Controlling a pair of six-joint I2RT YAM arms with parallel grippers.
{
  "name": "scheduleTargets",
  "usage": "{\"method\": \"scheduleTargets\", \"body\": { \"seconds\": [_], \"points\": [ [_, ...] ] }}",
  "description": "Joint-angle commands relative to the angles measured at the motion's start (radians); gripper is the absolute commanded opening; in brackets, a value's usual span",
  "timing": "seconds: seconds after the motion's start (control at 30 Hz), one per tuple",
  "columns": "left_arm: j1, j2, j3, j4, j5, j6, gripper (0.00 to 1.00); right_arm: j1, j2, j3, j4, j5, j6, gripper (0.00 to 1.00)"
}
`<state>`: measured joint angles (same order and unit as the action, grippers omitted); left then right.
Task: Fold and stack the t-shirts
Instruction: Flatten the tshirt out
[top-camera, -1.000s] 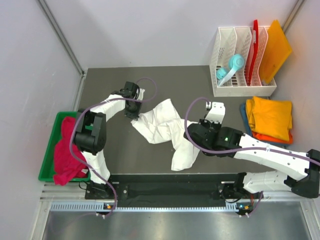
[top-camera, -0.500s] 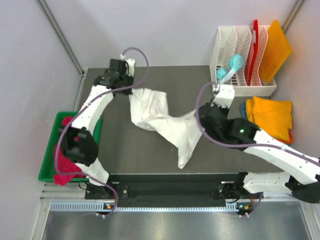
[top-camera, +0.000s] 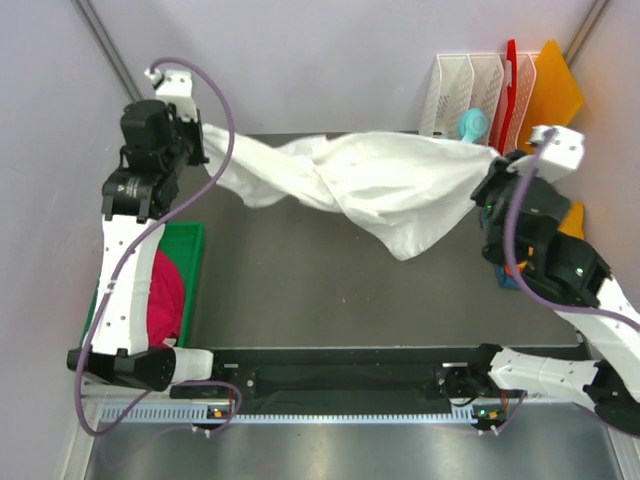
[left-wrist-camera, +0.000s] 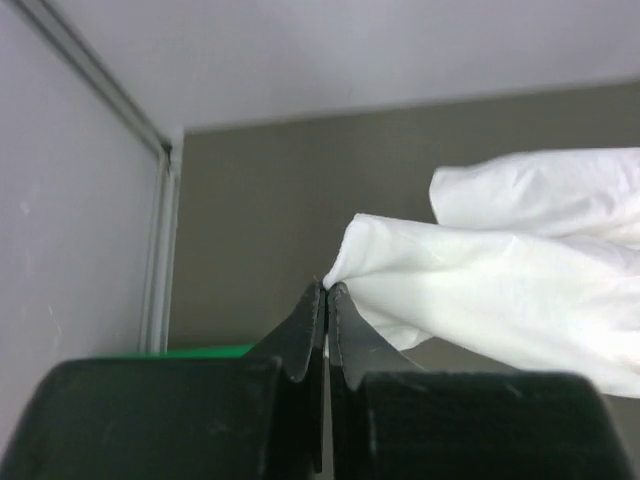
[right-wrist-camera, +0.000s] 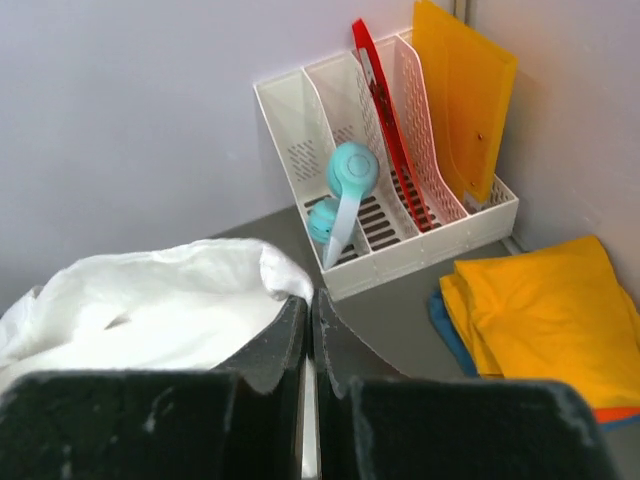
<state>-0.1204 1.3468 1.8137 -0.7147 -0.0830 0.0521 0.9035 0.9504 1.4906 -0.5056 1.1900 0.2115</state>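
Between the two grippers, a large white cloth t-shirt (top-camera: 380, 185) hangs stretched in the air above the dark grey tabletop (top-camera: 300, 300). The left gripper (left-wrist-camera: 327, 290) is clenched on one bunched corner of it. Its black fingers meet with a pinch of white fabric right at the tips, and the rest of the cloth runs off to its right in thick folds. The right gripper (right-wrist-camera: 308, 300) is likewise clamped on the opposite edge, with white fabric gathered against the left side of its fingers. Seen from above, the shirt is twisted near the middle. A pointed flap sags below the span, nearer the right gripper than the left; whether it touches the table I cannot tell.

Well below the left gripper, beside that arm, a green plastic bin (top-camera: 195, 240) holds a crimson-pink cloth shirt (top-camera: 165, 300) heaped inside it.

Beyond the right gripper's tips a white slotted file rack (right-wrist-camera: 420, 240) stands against the wall. It holds a pair of turquoise headphones (right-wrist-camera: 345, 190) in one slot, a flat red board (right-wrist-camera: 375, 90) in a slot further right, and a flat orange board (right-wrist-camera: 460, 90) in the last slot.

To the right of the right gripper, a folded yellow-orange shirt (right-wrist-camera: 545, 320) lies on the table just beside the rack. It rests on a blue shirt (right-wrist-camera: 445, 325) and an orange shirt (right-wrist-camera: 610, 412), whose edges peek out beneath it.
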Motion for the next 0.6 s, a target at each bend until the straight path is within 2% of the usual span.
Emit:
{"method": "scheduleTargets", "body": {
  "seconds": [0.0,0.07,0.1,0.13,0.2,0.23,0.33,0.37,0.4,0.43,0.47,0.5,0.53,0.57],
  "points": [
    [0.071,-0.027,-0.188,0.013,-0.023,0.005,0.00,-0.014,0.030,-0.033,-0.192,-0.009,0.135,0.00],
    [0.103,-0.076,-0.154,0.050,-0.038,0.012,0.00,-0.011,-0.074,-0.058,0.015,0.003,0.030,0.00],
    [0.110,-0.077,-0.121,0.046,-0.041,0.015,0.00,-0.011,-0.100,-0.076,0.094,-0.001,-0.089,0.00],
    [0.113,-0.074,-0.049,0.037,-0.047,0.018,0.00,-0.012,-0.114,-0.072,0.174,0.005,-0.133,0.00],
    [0.114,-0.052,-0.005,0.014,-0.040,0.025,0.00,-0.014,-0.087,-0.021,0.174,0.043,-0.202,0.00],
    [0.114,-0.041,0.005,0.000,-0.037,0.031,0.00,-0.014,-0.061,0.005,0.098,0.051,-0.230,0.00],
    [0.149,-0.017,0.021,-0.038,-0.034,0.008,0.00,-0.014,0.046,0.106,-0.089,0.002,-0.117,0.00],
    [0.186,-0.041,0.036,-0.026,-0.012,0.002,0.00,0.001,0.050,0.121,-0.077,0.002,-0.113,0.00],
    [0.195,-0.058,0.086,0.009,0.000,-0.001,0.00,0.009,0.036,0.120,-0.026,0.013,-0.185,0.00],
    [0.197,-0.067,0.131,0.020,0.002,0.008,0.00,0.015,0.018,0.116,0.128,0.014,-0.254,0.00],
    [0.196,-0.063,0.188,0.020,0.005,0.014,0.00,0.032,-0.004,0.123,0.195,0.014,-0.309,0.00],
    [0.196,-0.046,0.256,-0.011,0.006,0.015,0.00,0.038,-0.001,0.169,0.250,0.023,-0.407,0.00],
    [0.197,0.004,0.418,-0.035,0.000,0.020,0.00,0.044,0.011,0.210,0.298,0.029,-0.447,0.00],
    [0.197,0.030,0.502,-0.061,-0.001,0.022,0.00,0.057,0.052,0.259,0.300,0.036,-0.510,0.00]
  ]
}}
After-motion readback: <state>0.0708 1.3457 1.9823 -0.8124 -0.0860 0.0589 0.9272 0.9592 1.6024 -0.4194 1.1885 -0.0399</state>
